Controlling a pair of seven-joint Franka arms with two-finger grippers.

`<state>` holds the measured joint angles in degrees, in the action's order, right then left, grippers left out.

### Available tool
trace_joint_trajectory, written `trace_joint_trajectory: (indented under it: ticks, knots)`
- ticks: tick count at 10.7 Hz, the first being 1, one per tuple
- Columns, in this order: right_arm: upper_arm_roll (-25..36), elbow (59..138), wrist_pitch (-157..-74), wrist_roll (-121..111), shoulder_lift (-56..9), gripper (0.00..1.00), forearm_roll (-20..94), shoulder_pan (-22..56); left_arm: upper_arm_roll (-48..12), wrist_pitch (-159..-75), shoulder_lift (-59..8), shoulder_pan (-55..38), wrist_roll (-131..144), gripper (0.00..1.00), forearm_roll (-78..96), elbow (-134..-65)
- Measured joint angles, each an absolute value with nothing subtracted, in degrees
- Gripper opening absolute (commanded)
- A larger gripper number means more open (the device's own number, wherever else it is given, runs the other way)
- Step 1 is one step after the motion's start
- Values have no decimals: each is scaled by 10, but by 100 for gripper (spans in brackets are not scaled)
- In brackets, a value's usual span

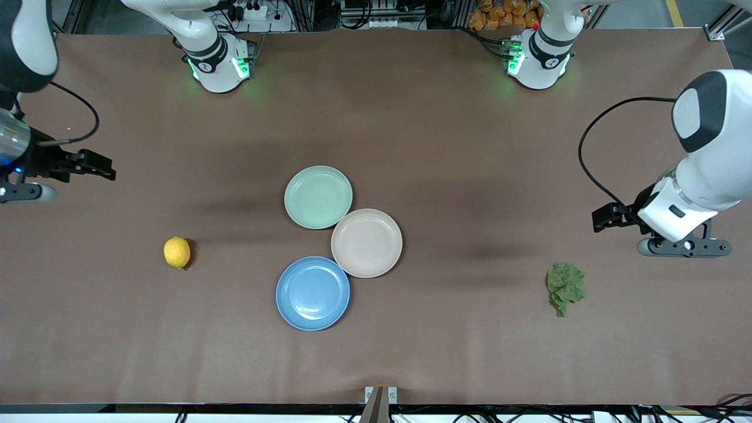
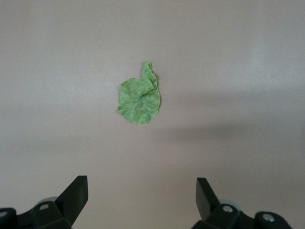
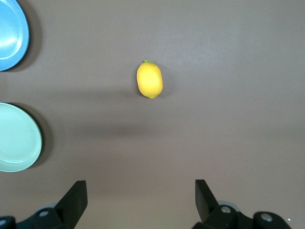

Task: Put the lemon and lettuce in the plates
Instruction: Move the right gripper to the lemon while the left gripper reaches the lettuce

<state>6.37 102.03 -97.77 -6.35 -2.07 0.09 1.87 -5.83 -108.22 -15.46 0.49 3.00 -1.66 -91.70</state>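
Both arms move high over the table, jaws spread: left gripper beside the lettuce, right gripper beside the lemon; the plates sit bare.

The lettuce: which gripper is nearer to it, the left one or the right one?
Left. The left gripper, open, hangs at the lettuce's end of the table, beside the leaf. The right gripper, also open, is at the other end, past the lemon.
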Motion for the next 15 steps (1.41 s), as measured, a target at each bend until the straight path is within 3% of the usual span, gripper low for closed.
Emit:
trace_joint_trajectory:
  ticks: [6,15]
  knots:
    - [64,1099,-1091,-63,-48,100,1,19,-58,-1108,-206,5,30,100,-17,-917]
    - [58,1140,-1241,-63,-142,100,1,18,-58,-1144,-248,7,30,100,-17,-917]
